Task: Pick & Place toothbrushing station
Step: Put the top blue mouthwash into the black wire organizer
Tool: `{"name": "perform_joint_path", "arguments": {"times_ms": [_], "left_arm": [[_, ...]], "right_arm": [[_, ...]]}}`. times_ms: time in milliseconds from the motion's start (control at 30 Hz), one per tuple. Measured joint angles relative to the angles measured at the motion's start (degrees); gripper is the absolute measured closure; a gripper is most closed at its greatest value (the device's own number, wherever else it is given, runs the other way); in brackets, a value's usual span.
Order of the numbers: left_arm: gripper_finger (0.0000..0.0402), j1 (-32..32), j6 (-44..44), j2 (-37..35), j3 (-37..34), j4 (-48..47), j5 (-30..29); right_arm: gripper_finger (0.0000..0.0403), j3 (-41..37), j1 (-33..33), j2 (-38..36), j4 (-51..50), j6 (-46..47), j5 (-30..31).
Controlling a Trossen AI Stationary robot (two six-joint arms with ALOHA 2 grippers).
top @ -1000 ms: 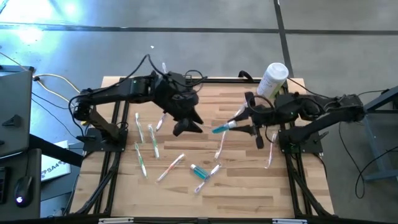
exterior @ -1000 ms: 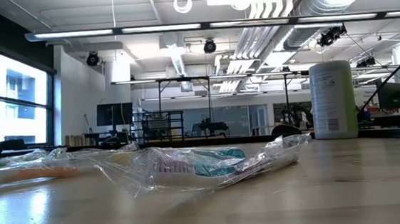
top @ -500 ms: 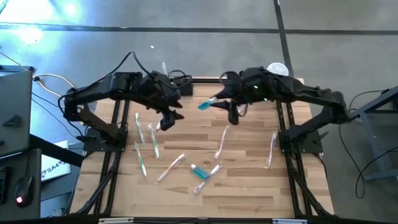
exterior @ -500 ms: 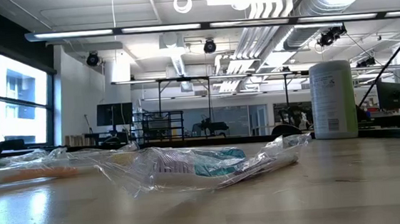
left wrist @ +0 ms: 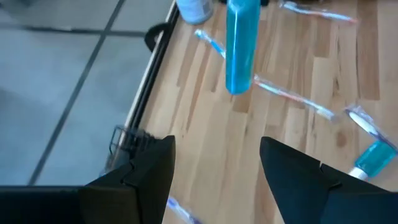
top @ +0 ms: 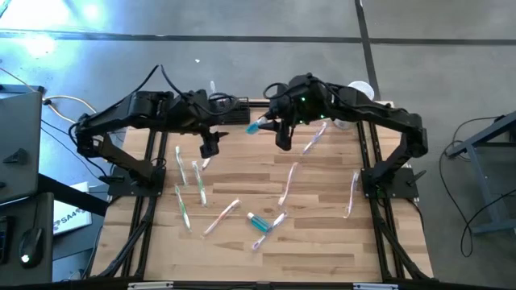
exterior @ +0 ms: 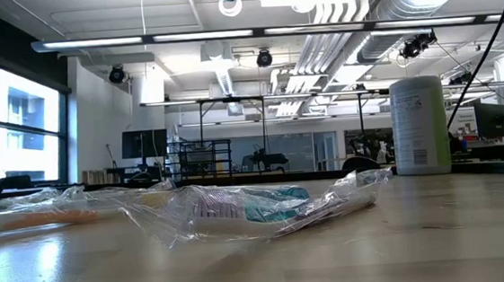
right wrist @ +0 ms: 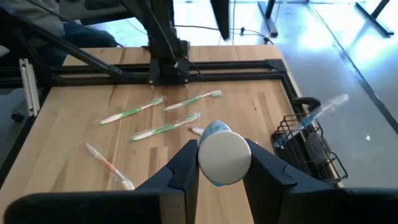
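Observation:
The toothbrushing station, a small black wire rack (top: 235, 110), stands at the table's far edge with a wrapped toothbrush (right wrist: 324, 111) sticking up out of it; the right wrist view shows the rack (right wrist: 308, 146) too. My right gripper (top: 280, 135) hovers just right of the rack, shut on a blue toothpaste tube (top: 258, 126). My left gripper (top: 211, 146) hangs open and empty above the table, near-left of the rack; its wrist view shows the tube (left wrist: 242, 43) ahead of the spread fingers (left wrist: 214, 163). My right gripper pinches the tube between its two fingers at the white cap end (right wrist: 224, 155), which faces the wrist camera. The blue body (top: 256, 127) sticks out ahead of the fingers toward the rack. The tube is lifted clear of the table, slanting downward.
Several wrapped toothbrushes lie loose on the wood, at the left (top: 193, 181), in the middle (top: 286, 184) and at the right (top: 352, 195). A second blue tube (top: 258, 221) lies near the middle. A tall white container (exterior: 420, 126) stands at the far right corner.
My right gripper has carried the blue tube toward the table's far edge and left, up to the rack, still clear of the table. My left gripper has drawn back toward the left and far edge and has turned at the wrist, staying open.

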Motion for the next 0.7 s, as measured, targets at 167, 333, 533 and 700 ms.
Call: {"name": "perform_joint_path", "arguments": {"times_ms": [167,333,533,700], "left_arm": [[0.0172,0.0,4.7,2.3,0.0,5.3,0.3],[0.0172,0.0,7.7,4.4,0.0,11.2,5.1],[0.0172,2.4,5.9,5.6,-0.1,10.9,9.5],[0.0172,4.9,4.5,6.8,-0.1,11.8,15.5]], "right_arm": [[0.0315,0.1,1.0,0.0,0.8,-0.2,1.0],[0.0315,0.1,2.2,0.0,0.8,-0.3,2.5],[0.0315,0.1,3.3,0.0,0.8,-0.3,3.2],[0.0315,0.1,3.9,0.0,0.8,-0.4,4.1]]}}
